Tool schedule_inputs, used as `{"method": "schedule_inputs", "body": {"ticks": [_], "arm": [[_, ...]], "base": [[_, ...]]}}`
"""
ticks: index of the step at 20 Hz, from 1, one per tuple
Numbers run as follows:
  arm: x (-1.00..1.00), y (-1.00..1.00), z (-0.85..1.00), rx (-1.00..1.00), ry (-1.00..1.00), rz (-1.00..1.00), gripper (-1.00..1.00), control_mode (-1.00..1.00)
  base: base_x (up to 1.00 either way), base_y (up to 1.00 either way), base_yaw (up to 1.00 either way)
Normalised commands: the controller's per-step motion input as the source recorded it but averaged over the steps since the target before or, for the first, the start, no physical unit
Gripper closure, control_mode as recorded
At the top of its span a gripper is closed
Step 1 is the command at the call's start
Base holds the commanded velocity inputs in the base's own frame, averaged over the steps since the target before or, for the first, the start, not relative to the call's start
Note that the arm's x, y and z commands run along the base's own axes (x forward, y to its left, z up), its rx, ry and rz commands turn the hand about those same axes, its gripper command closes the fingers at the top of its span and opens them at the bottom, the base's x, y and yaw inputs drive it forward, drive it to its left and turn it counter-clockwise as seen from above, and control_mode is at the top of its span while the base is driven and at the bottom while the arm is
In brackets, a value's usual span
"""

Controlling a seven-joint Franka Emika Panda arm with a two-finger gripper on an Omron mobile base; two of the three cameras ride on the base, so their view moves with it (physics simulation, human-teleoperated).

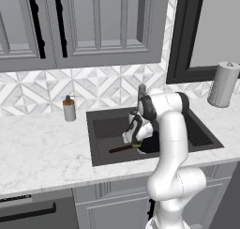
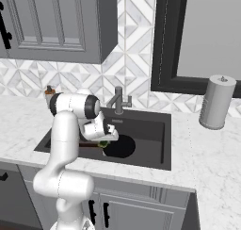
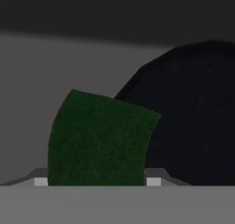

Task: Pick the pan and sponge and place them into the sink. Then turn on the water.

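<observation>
**Sponge held low over the sink, pan already inside**

The hand (image 2: 105, 140) grips the sponge (image 3: 98, 138) down in the dark recessed sink (image 1: 98, 122). Up close its felt-like dark green face bulges between the fingers; the right base view catches a yellow-green edge. The round black pan (image 2: 120, 146) lies on the sink floor, its thin brown handle (image 1: 121, 149) pointing left. A grey faucet (image 2: 117, 101) stands at the far rim.

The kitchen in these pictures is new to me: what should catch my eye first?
First, the tall white robot arm bending from the counter's front edge down into the dark sink. Its gripper is low in the basin, with a green sponge between its fingers. Beside the sponge, a black pan lies on the sink floor, its brown handle pointing left.
</observation>
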Motion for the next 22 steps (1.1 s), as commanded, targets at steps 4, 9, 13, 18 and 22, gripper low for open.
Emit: {"method": "schedule_inputs", "body": {"ticks": [4, 9, 13, 18, 22], "arm": [[0.0, 0.0, 0.0, 0.0, 0.0, 0.0, 1.0, -1.0], [0.0, 0.0, 0.0, 0.0, 0.0, 0.0, -1.0, -1.0], [0.0, 0.0, 0.0, 0.0, 0.0, 0.0, -1.0, -1.0], [0.0, 0.0, 0.0, 0.0, 0.0, 0.0, -1.0, -1.0], [0.0, 0.0, 0.0, 0.0, 0.0, 0.0, -1.0, -1.0]], "base": [[0.0, 0.0, 0.0], [0.0, 0.0, 0.0], [0.0, 0.0, 0.0], [0.0, 0.0, 0.0], [0.0, 0.0, 0.0]]}}
